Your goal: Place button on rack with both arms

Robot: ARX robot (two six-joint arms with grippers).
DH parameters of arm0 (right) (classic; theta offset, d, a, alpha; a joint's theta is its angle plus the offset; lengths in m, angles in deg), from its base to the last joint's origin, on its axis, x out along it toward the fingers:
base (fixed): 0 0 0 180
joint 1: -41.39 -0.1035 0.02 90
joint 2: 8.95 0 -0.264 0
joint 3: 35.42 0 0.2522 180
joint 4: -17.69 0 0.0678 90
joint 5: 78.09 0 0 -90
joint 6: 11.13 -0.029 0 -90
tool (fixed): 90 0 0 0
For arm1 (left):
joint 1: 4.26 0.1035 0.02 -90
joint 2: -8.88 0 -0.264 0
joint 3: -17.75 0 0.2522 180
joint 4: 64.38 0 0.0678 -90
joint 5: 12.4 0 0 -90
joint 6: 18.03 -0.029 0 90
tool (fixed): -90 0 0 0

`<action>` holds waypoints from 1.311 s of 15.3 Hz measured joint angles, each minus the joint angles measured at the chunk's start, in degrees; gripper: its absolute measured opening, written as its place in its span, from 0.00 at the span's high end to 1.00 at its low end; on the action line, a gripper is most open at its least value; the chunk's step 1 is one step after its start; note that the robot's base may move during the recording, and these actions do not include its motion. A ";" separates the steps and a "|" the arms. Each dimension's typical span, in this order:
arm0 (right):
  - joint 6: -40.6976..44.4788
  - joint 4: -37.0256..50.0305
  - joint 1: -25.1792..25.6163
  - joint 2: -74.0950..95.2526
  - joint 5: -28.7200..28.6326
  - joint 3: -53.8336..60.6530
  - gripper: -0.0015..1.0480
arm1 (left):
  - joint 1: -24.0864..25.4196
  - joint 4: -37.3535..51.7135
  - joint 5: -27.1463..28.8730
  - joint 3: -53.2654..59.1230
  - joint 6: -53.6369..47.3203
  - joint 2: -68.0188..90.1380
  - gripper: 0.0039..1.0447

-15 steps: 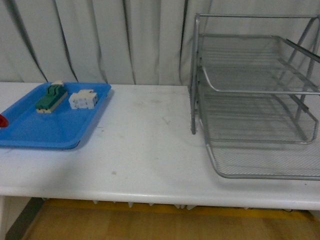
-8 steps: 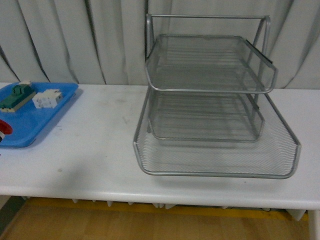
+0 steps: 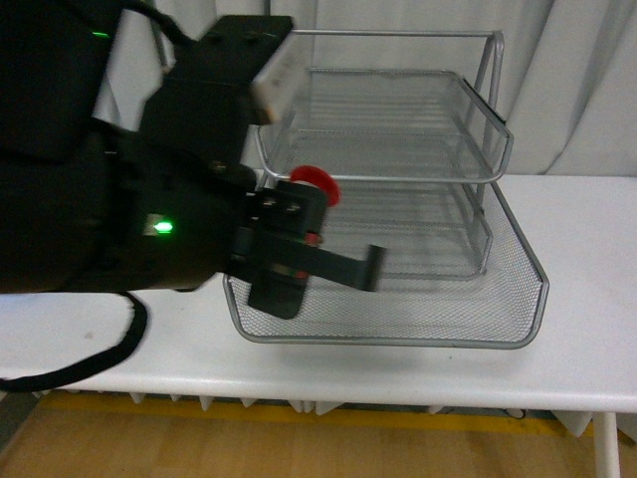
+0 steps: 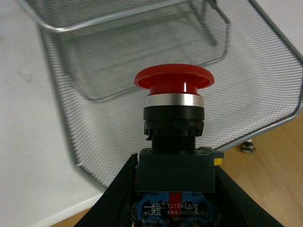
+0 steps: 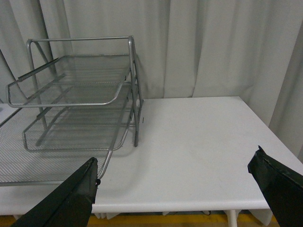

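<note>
My left gripper [image 3: 299, 221] is shut on the button [image 3: 316, 184]. It holds the button at the front left of the rack [image 3: 468, 149], over the left part of the lowest tier. In the left wrist view the button [image 4: 173, 82] stands between the black fingers [image 4: 118, 189], red cap towards the rack's mesh [image 4: 265, 71]. The black body with a blue base sits in the left gripper [image 4: 174, 189]. My right gripper [image 5: 175, 189] is open and empty. It is in front of the white table to the right of the rack [image 5: 75, 94]. The right arm does not show in the front view.
The rack stands on a white table [image 3: 587, 229] with a grey curtain [image 3: 587, 90] close behind. The bulky left arm [image 3: 90, 199] and its cable hide the table's left part. The table's front edge and wooden floor [image 3: 398, 448] show below.
The front view has swung to the right, so the rack has moved towards the centre, and the blue tray is hidden behind my left arm. My left arm has come in holding the button by the rack.
</note>
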 joint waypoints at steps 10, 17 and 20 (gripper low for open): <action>0.00 0.02 0.00 0.00 0.02 0.00 0.06 | -0.28 -15.12 1.38 -37.55 1.79 34.67 0.66; 0.00 0.00 0.00 0.00 0.02 0.00 0.06 | 0.76 -14.71 -1.31 -38.03 4.59 34.51 0.25; 0.00 0.02 0.00 0.00 0.02 0.00 0.06 | 0.66 -9.90 -3.15 -29.83 4.66 25.24 0.06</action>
